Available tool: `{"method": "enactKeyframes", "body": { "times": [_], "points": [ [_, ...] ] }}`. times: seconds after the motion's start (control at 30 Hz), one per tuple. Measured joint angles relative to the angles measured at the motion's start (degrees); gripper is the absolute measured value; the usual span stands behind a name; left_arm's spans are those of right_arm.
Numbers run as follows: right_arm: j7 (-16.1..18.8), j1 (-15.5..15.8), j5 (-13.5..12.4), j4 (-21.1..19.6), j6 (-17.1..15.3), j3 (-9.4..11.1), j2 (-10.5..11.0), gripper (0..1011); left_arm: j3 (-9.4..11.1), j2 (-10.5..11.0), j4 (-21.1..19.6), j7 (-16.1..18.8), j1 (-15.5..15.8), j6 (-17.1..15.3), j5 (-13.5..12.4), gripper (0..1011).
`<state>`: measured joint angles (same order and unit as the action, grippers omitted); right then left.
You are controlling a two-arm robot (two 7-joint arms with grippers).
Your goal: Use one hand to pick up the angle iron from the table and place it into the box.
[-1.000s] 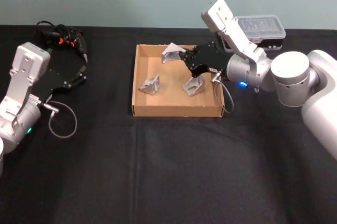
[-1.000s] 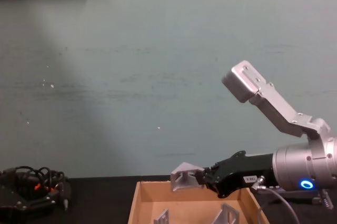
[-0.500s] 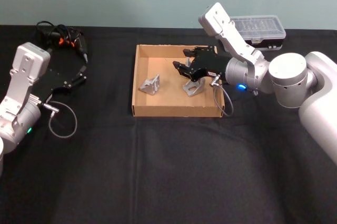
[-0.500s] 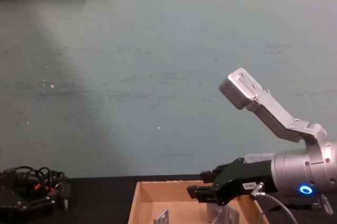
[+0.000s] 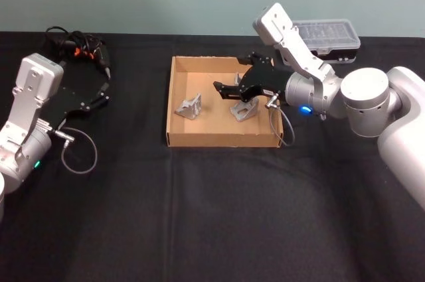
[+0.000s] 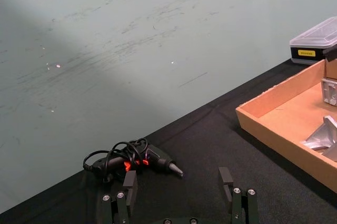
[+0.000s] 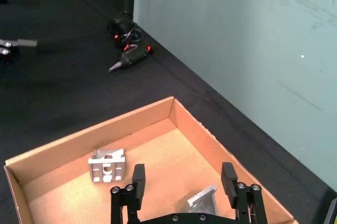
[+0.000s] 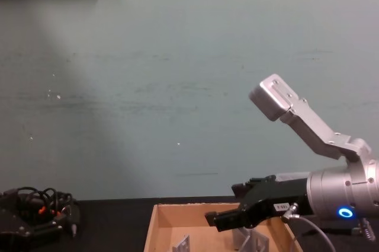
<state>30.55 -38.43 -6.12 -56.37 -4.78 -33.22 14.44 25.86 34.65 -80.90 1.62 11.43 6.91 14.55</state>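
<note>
While the right gripper [image 5: 229,91] hangs over the box [image 5: 178,137] with its fingers spread wide and nothing between them, the angle irons lie inside the tray beneath and beside it; one angle iron [image 5: 189,106] sits on the floor off to the gripper's left, clear of the fingers, and a second one [image 5: 244,110] lies just under the gripper's body, on its near side; in the right wrist view a bracket [image 7: 107,165] stands ahead of the fingers and another [image 7: 203,197] lies between and just below them (whether a further piece is tucked under the black palm I cannot tell). No bracket is visible on the bare table [image 5: 199,215], so the placing looks done and the move that follows is likely a lift straight up and back, clear of the low walls. The left gripper [image 6: 181,195] is parked well away on its own side, fingers apart and empty, near the small glue gun.
</note>
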Motion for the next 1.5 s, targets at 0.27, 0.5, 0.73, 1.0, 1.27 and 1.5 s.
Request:
{"method": "enactKeyframes", "body": {
  "times": [0.27,0.5,0.73,1.0,1.27,1.5],
  "points": [
    [-1.53,1.57,-0.05,-3.29,1.07,1.91,0.35,1004,0.00,0.00,0.00,0.00,0.00,0.00,0.00,1000],
    [-5.42,5.06,0.78,-11.21,1.35,4.53,2.67,1004,0.00,0.00,0.00,0.00,0.00,0.00,0.00,1000],
    [-9.54,9.44,1.88,-17.44,0.81,7.95,5.32,1004,0.00,0.00,0.00,0.00,0.00,0.00,0.00,1000],
    [-14.30,15.67,1.89,-23.06,-0.28,13.77,7.75,1004,0.00,0.00,0.00,0.00,0.00,0.00,0.00,1000],
    [-16.90,19.88,2.06,-25.53,-1.29,17.21,8.69,1004,0.00,0.00,-0.01,0.00,0.00,0.00,0.00,1000],
    [-16.81,19.44,2.06,-25.35,-1.24,16.87,8.64,1004,0.00,0.00,0.00,0.00,0.00,0.00,0.01,1000]
  ]
}}
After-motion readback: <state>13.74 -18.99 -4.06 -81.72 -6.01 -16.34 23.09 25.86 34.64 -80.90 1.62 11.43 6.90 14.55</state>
